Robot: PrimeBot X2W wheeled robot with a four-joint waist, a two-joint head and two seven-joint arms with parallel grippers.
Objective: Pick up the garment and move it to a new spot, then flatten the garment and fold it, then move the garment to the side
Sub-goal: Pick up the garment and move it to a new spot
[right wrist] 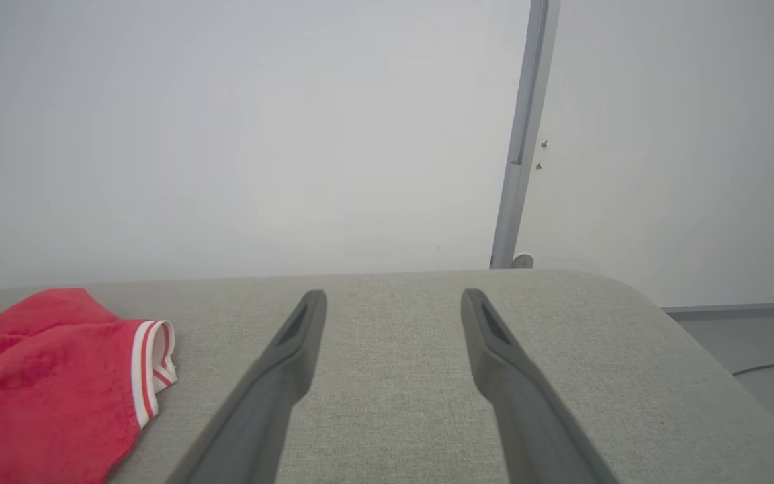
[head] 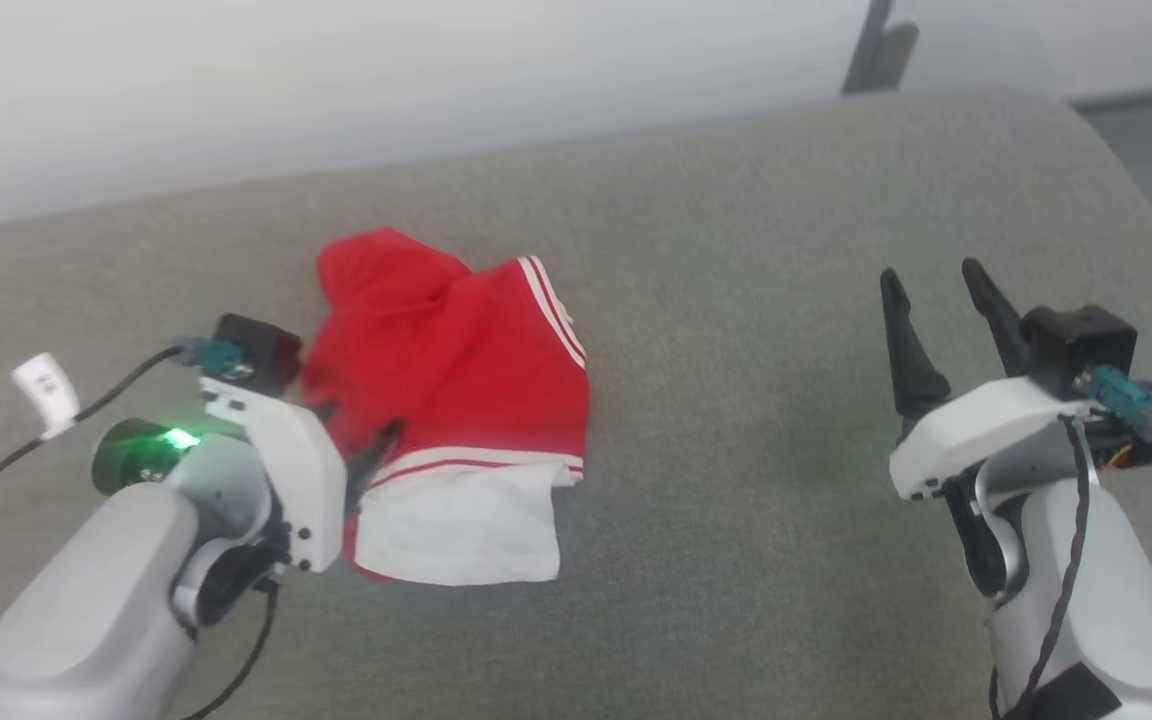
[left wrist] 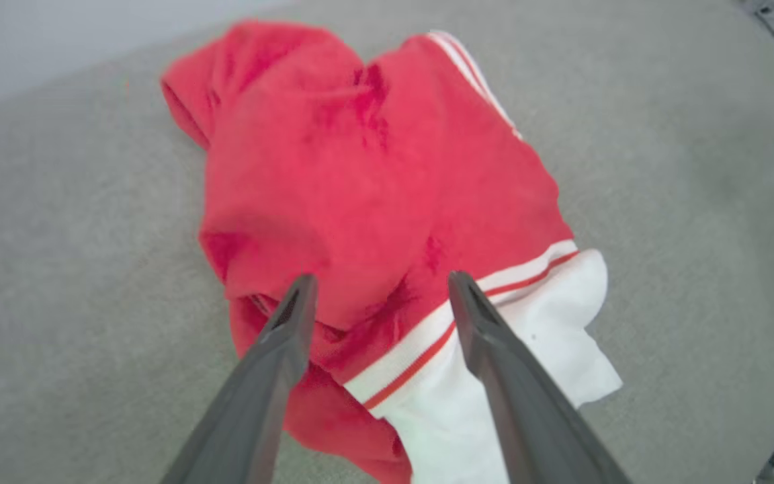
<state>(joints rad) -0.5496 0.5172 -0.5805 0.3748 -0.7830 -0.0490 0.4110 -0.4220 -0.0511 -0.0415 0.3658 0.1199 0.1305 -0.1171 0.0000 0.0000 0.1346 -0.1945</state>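
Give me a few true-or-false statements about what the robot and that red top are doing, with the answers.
1. The garment lies crumpled on the grey padded surface. True.
2. The right hand is gripping the garment. False: it is open, over bare surface, off to the side of the garment.
3. The left hand has its fingers spread apart right over the garment. True.
4. The garment is blue with yellow sleeves. False: it is red, with a white sleeve and red-and-white stripe trim.
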